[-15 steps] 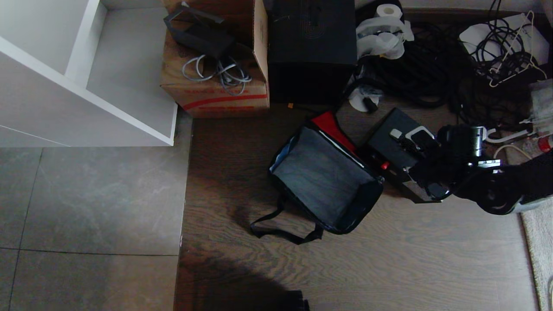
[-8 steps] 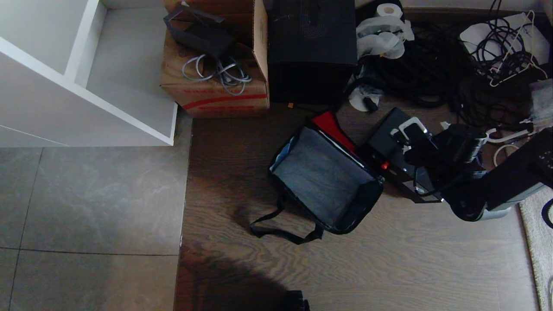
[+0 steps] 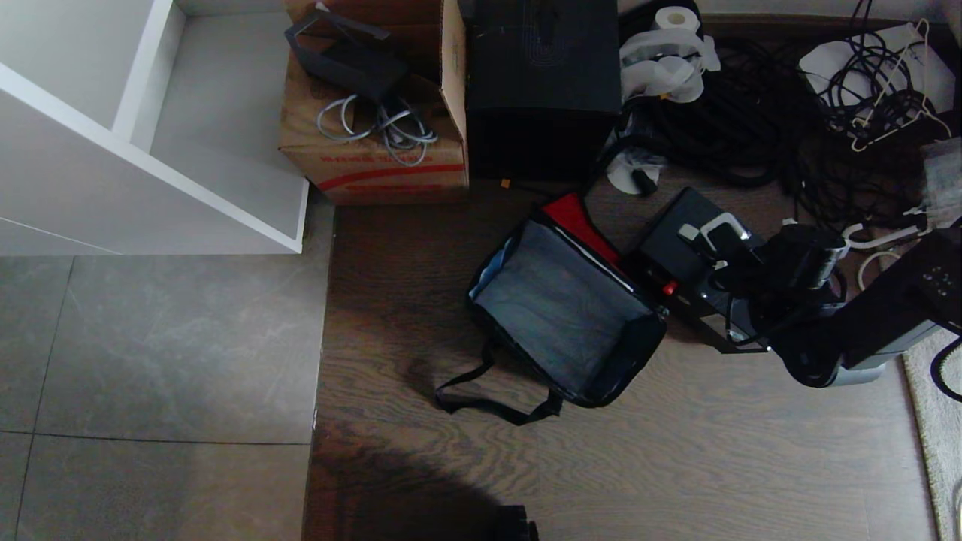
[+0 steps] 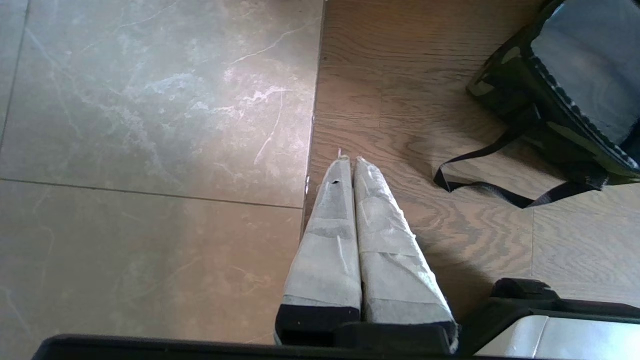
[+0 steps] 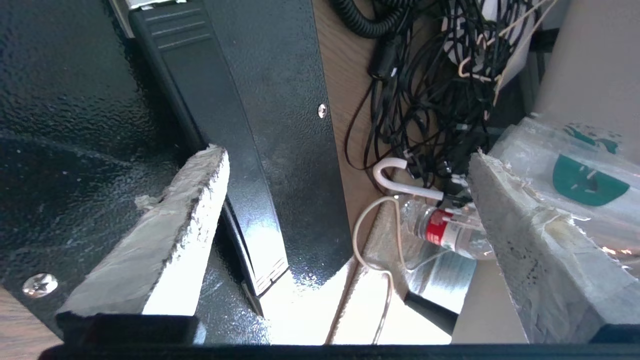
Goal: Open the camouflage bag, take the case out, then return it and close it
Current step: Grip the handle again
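Camouflage bag (image 3: 565, 315) open on the wooden floor (image 3: 676, 466), grey lining exposed, red inner lid panel (image 3: 577, 219) folded back on the far side, black shoulder strap (image 3: 481, 397) trailing on the floor toward the robot. Case (image 3: 680, 255) out of the bag, standing on the floor just beside the bag's right wall, flat black handle (image 5: 215, 150) on top, small red spot (image 3: 668, 288) on the side facing the bag.

Right claw (image 5: 345, 200) directly above the case, spread wide, holding nothing: one taped finger (image 5: 170, 230) over the case top beside the handle, the other beyond the case's edge, over cables (image 5: 425, 90) and a clear bottle with a red label (image 5: 442, 227). Whether the near finger touches the lid: cannot tell.

Left claw (image 4: 348, 165) high above the floor near the seam between grey tiles (image 4: 150, 150) and wood, well apart from the bag, taped fingers pressed together, empty.

Behind the bag: brown cardboard carton (image 3: 376, 150), taller plain black box (image 3: 541, 90), white shelf unit (image 3: 150, 135).
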`<state>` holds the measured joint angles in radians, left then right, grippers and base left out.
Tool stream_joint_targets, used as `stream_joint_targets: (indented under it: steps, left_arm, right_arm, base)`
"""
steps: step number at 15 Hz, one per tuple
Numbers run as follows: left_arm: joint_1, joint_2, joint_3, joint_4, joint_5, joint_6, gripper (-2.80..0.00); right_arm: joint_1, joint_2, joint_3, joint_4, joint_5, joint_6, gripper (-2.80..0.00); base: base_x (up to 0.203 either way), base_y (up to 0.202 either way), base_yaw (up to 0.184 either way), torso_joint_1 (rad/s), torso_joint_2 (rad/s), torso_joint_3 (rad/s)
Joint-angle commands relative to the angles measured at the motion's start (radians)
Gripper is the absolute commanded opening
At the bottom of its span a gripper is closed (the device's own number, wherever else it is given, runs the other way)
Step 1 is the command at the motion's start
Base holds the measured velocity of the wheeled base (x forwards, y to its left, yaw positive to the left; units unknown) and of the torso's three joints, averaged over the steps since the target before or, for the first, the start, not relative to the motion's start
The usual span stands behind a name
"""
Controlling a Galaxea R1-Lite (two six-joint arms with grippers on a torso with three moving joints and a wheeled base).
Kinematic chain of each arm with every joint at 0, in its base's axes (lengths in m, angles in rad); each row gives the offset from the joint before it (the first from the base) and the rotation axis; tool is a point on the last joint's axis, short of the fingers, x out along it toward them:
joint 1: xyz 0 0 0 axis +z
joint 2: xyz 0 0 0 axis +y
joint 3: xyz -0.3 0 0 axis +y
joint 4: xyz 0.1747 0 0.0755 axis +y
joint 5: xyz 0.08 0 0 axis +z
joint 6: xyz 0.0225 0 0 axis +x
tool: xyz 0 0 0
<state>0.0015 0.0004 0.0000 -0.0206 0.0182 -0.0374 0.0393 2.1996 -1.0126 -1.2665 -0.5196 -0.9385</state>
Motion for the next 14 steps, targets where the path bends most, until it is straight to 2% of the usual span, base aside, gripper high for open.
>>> stream_joint_targets:
  steps: [1, 9, 14]
  left_arm:
    - [0.000, 0.000, 0.011, -0.001, 0.000, 0.001, -2.80]
    - [0.000, 0.000, 0.011, -0.001, 0.000, -0.001, -2.80]
    - [0.000, 0.000, 0.011, -0.001, 0.000, -0.001, -2.80]
  right_arm:
    - [-0.002, 0.003, 0.003, 0.010, -0.011, -0.005, 0.00]
    - [0.000, -0.095, 0.079, 0.043, -0.017, 0.018, 0.00]
    - [0.004, -0.090, 0.097, 0.055, -0.016, 0.024, 0.00]
  base:
    - [0.000, 0.000, 0.000, 0.000, 0.00, 0.000]
    - [0.000, 0.000, 0.000, 0.000, 0.00, 0.000]
    - [0.000, 0.000, 0.000, 0.000, 0.00, 0.000]
